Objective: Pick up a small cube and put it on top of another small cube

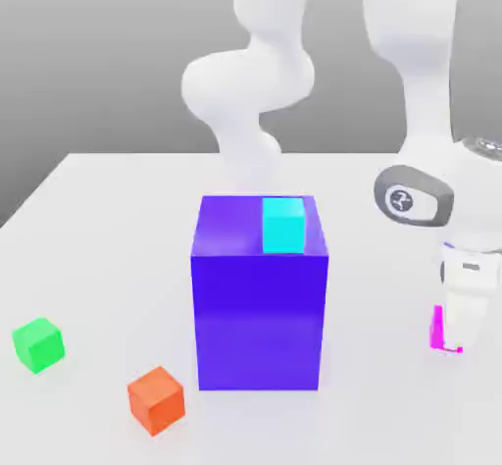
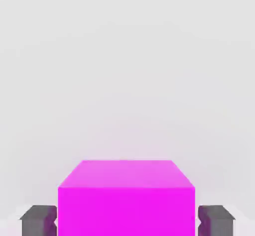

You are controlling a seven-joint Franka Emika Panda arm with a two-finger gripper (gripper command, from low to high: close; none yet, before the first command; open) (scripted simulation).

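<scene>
A: Layout, biggest first?

B: White table. Big blue-purple block stands mid-table, with a cyan cube on its top face toward the front. Orange cube sits near the block's front corner on the exterior view's left; green cube is further left, apart from both.

A: Gripper?

B: Gripper is down at the table on the exterior view's right, well apart from the block. Fingers are pressed against both sides of the small magenta cube, pinching it.

A: Cube position?

B: At table level between the fingers; a magenta edge shows beside the gripper.
</scene>
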